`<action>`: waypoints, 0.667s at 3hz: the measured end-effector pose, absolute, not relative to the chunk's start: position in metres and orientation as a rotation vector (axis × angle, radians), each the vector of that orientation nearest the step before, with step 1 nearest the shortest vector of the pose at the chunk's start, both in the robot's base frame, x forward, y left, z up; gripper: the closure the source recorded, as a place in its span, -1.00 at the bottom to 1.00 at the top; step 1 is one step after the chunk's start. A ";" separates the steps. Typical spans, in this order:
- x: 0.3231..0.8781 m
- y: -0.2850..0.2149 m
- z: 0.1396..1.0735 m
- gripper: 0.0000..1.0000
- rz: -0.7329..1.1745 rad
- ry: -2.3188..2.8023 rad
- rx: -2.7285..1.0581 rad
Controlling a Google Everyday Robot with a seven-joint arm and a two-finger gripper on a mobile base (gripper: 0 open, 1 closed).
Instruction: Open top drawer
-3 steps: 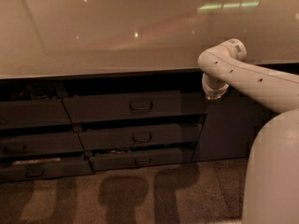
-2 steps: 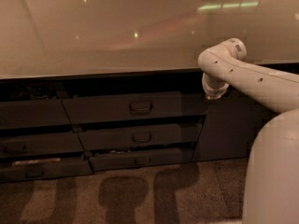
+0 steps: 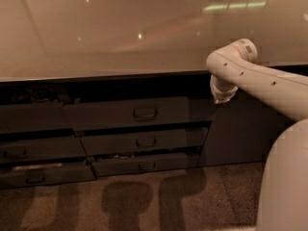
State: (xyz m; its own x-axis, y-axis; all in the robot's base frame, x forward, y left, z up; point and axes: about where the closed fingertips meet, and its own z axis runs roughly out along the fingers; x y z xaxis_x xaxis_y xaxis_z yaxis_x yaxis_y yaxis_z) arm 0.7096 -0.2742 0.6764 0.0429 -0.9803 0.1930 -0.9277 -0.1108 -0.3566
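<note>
- Your wide dark grey top drawer (image 3: 110,114) sits under the front edge of the glossy beige tabletop (image 3: 120,37), centre-left in the camera view.
- The drawer's long axis runs left to right, parallel to the tabletop edge. Its flat front faces out toward the camera and the floor side.
- A small rectangular loop handle (image 3: 145,113) lies horizontal at the middle of that front.
- There is a dark gap between the top of the front and the tabletop edge. You cannot see the drawer's inside or how far out it stands.
- Below it are two narrower dark drawer fronts, middle (image 3: 144,141) and bottom (image 3: 144,164), each with the same loop handle. Pale bits show in the slit between them, but you cannot tell what they are.
- A left stack of dark drawers (image 3: 33,148) stands just beside these. It has murky clutter in its upper opening and a pale strip (image 3: 36,166) above the lowest front.
- The white jointed arm (image 3: 264,81) reaches in from the right, bends at the tabletop edge and turns down.
- The gripper (image 3: 222,96) is at the arm's down-turned end, near the top drawer's right end and well apart from the handle. You cannot tell its state.
- A plain dark cabinet door (image 3: 231,134) is right of the drawers, and a speckled brown floor (image 3: 144,201) with shadows lies below.
</note>
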 end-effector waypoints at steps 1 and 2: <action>0.694 -0.275 0.667 1.00 -0.582 1.990 -2.172; 0.694 -0.275 0.670 1.00 -0.582 1.990 -2.172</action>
